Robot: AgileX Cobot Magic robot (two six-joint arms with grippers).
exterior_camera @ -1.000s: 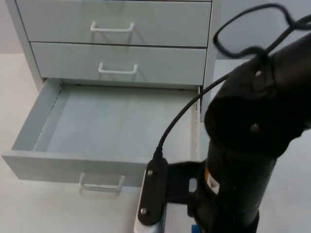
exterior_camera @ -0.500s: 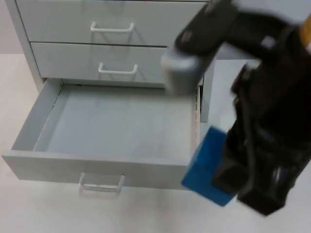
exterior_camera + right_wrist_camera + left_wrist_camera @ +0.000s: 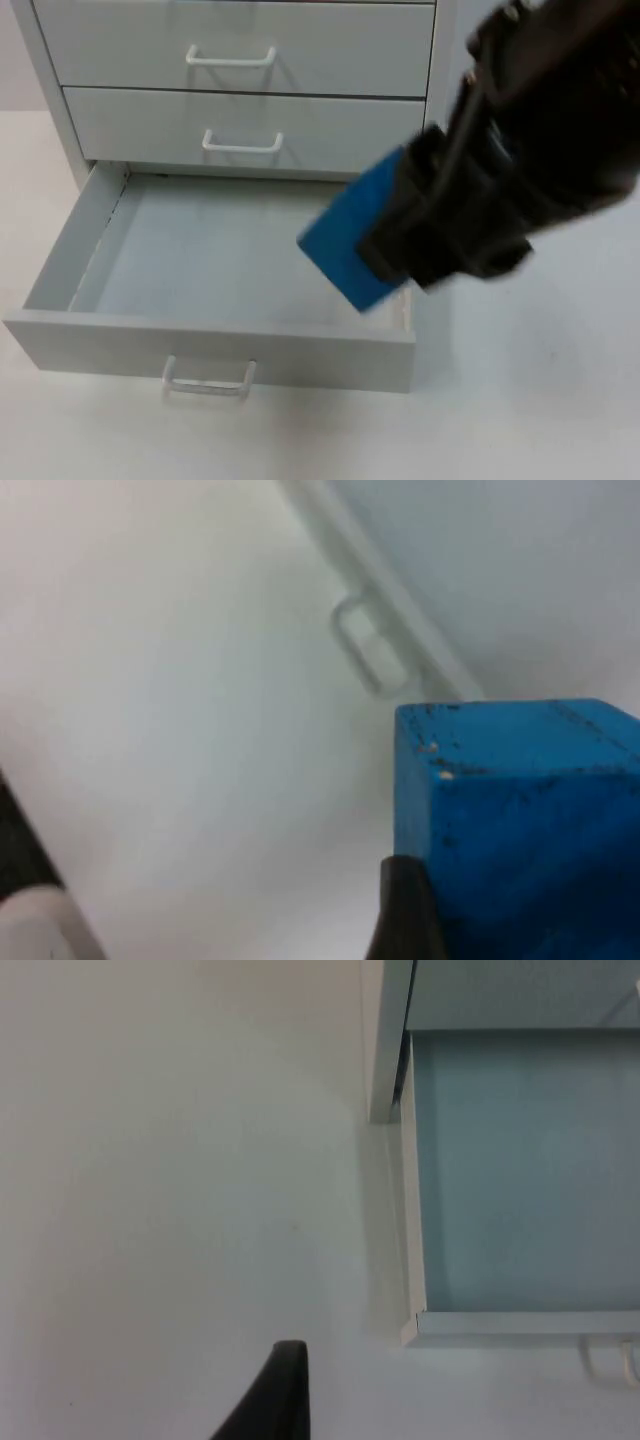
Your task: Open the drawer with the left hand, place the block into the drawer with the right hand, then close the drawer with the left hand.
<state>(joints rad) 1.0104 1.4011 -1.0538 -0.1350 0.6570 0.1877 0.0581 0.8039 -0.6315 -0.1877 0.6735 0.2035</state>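
Top view: I am looking down on the white surface (image 3: 520, 400), where the cabinet (image 3: 240, 60) is standing with its bottom drawer (image 3: 210, 345) pulled out, two shut drawers above it. My right hand (image 3: 400, 255) is clenching the blue block (image 3: 350, 240), tilted, in the air over the drawer's right side, near its wall. My left hand (image 3: 270, 1400) is waiting over bare surface just beside the drawer's front corner; its fingers are standing open. From the right wrist, the drawer's handle (image 3: 368, 655) is in sight beyond the block.
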